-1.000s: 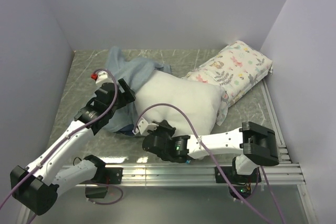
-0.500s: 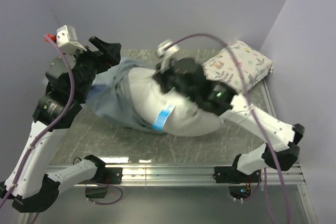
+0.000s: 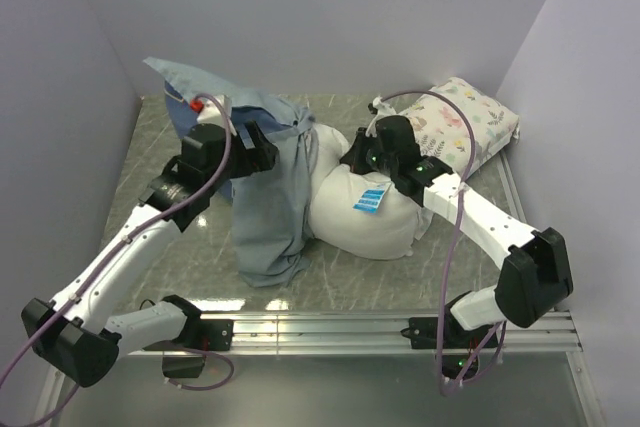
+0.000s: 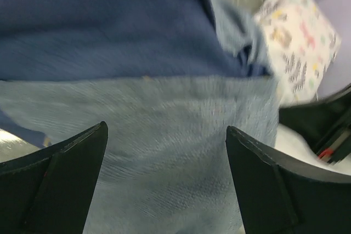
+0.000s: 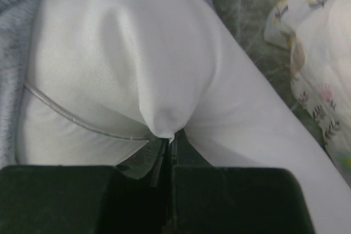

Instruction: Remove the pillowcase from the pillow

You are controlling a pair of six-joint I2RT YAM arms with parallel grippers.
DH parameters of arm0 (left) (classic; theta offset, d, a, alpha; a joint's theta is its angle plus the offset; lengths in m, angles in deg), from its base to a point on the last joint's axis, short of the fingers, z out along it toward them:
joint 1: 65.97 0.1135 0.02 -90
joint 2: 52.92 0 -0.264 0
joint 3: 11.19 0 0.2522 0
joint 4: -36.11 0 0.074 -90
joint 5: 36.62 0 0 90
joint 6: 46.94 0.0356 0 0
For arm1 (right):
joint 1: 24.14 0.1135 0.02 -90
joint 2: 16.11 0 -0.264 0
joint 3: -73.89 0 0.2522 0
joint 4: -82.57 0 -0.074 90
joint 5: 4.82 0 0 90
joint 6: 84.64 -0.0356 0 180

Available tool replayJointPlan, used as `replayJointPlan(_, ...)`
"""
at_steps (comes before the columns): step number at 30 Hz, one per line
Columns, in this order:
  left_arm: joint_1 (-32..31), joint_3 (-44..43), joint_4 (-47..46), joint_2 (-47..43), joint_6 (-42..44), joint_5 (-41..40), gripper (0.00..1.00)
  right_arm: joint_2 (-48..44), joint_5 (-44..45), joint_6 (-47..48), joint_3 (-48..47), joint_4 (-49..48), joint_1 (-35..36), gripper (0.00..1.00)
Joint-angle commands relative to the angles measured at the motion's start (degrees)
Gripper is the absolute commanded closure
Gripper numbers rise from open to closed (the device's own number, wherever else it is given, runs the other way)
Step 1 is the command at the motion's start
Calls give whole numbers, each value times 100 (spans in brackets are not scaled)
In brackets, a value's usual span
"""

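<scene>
The left claw [image 3: 262, 147] is raised over the left half of the table [image 3: 330, 277], and its wrist view shows its two fingers [image 4: 71, 182] spread wide, with grey-blue cloth filling the space between and beyond them. The pillowcase [image 3: 270, 217] hangs from around that claw in a long wrinkled fold whose lower end lies on the table at the near left. One corner sticks up toward the far left wall, and the darker blue inner flap [image 4: 109, 31] shows at the top of the wrist view. The white pillow [image 3: 360, 227] lies in the middle of the table, just right of the hanging cloth and touching it, mostly bare, with its blue-and-white label [image 3: 370, 198] facing up. The right claw [image 5: 167, 141] is closed tight on a pinch of the pillow's white fabric at its far end. A floral pillow [image 3: 455, 127] rests at the far right, just beside the right arm.
</scene>
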Motion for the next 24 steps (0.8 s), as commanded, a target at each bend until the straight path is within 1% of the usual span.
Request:
replayJointPlan(1,-110,354,-767,-108,-98,826,5,125,153,-53,132,-330,83,100)
replayJointPlan(2,-180,573,-1073,-135,-72,889,5,143,162,-53,141,-365,83,100)
replayJointPlan(6,-628,768,-1471,-100,33,977,4,187,198,-9,132,-374,83,100)
replayJointPlan(9,-997,733,-1463,189,148,557,4,205,198,9,88,-365,83,100)
replayJointPlan(10,-1042,724,-1437,381,157,407,7,205,232,44,53,-339,75,100)
replayJointPlan(11,-1086,672,-1332,479,105,-107,11,196,259,62,35,-322,75,100)
replayJointPlan(12,-1086,628,-1018,689,26,-408,27,196,277,79,0,-252,75,100)
replayJointPlan(13,-1086,523,-797,778,-158,-820,40,196,355,140,-17,-199,75,100)
replayJointPlan(14,-1078,479,-612,840,-229,-1521,64,152,399,167,-26,-163,83,100)
replayJointPlan(15,-1069,452,-402,919,-239,-1832,71,117,435,193,-26,-102,83,100)
replayJointPlan(16,-1043,434,-304,937,-317,-2062,76,38,478,237,-26,-76,83,100)
replayJointPlan(17,-894,417,-225,937,-387,-2377,85,3,548,255,-26,-49,66,100)
replayJointPlan(20,-490,442,-74,745,-650,-2459,99,-155,602,325,-79,91,13,100)
replayJointPlan(21,-158,469,-66,526,-721,-2529,100,-199,628,325,-114,153,-30,100)
replayJointPlan(23,239,565,-127,305,-818,-2503,100,-339,620,352,-140,215,-127,100)
replayJointPlan(24,658,601,-127,156,-854,-2529,100,-392,567,352,-141,241,-180,100)
